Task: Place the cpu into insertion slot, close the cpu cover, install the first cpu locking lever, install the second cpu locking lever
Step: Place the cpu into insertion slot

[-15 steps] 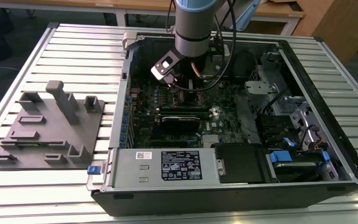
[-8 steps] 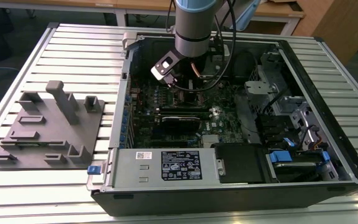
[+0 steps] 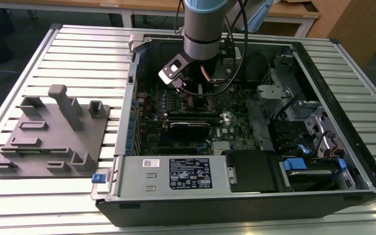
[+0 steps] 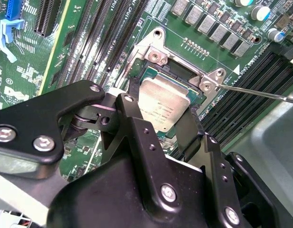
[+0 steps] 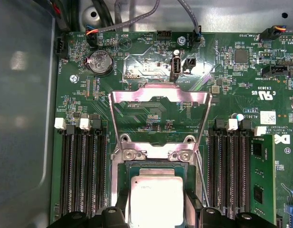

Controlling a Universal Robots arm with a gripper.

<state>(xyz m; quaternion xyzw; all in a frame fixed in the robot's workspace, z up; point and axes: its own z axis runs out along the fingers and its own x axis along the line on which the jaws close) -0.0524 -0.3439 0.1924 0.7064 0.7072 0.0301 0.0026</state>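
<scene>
The cpu (image 4: 161, 105) is a small silver-grey square sitting level within the rim of the insertion slot (image 4: 155, 74) on the green motherboard. My gripper (image 4: 161, 114) is shut on the cpu, with one black finger (image 4: 131, 107) against each of two opposite sides. In the first wrist view the cpu (image 5: 156, 194) lies between the fingers (image 5: 122, 209). The cpu cover (image 5: 160, 96) stands swung open beyond the insertion slot (image 5: 137, 166), and the board shows through its window. A thin locking lever (image 4: 260, 92) sticks out unlatched. In the exterior view the gripper (image 3: 186, 90) reaches down inside the computer case.
Long black memory slots (image 5: 82, 175) flank the socket on both sides. The white-labelled power supply box (image 3: 175, 174) fills the case's near end, with drive bays (image 3: 305, 127) at the exterior view's right. A grey fixture plate (image 3: 51, 132) lies outside the case on the slatted table.
</scene>
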